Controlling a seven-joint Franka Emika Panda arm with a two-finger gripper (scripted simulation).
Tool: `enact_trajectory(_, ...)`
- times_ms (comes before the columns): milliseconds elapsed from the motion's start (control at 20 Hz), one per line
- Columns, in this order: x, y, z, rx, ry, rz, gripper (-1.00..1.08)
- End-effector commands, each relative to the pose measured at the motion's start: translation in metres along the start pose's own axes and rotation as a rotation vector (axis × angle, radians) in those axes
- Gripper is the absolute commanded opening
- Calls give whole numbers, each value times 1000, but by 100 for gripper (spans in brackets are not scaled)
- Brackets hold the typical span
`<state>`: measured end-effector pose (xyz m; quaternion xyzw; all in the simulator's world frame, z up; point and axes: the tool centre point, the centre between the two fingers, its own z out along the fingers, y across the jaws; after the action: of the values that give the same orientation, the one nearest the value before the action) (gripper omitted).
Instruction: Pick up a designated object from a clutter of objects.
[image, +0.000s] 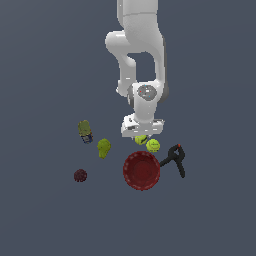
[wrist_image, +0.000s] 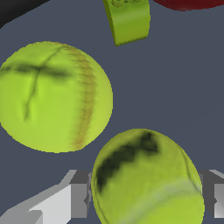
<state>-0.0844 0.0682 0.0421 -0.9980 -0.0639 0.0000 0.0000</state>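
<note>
Two yellow-green tennis balls lie side by side under my hand. One tennis ball sits between my fingers, whose pads touch its two sides. My gripper is shut on this ball, low over the floor. The ball looks level with its twin, so I cannot tell that it is lifted. The twin ball lies free close beside it, toward the exterior view's right.
A dark red bowl sits just in front of the balls. A black clamp lies at its right. A lumpy green fruit, an olive can and a small dark red ball lie at the left. A small yellow-green block shows in the wrist view.
</note>
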Motion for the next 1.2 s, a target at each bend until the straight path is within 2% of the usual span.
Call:
enact_trajectory(0,0,0,1,0,0,0,-100)
enact_trajectory(650,1,-3,-6,0,1,0,-100)
enact_trajectory(1150,8,-26,-53,-1,1,0,-100)
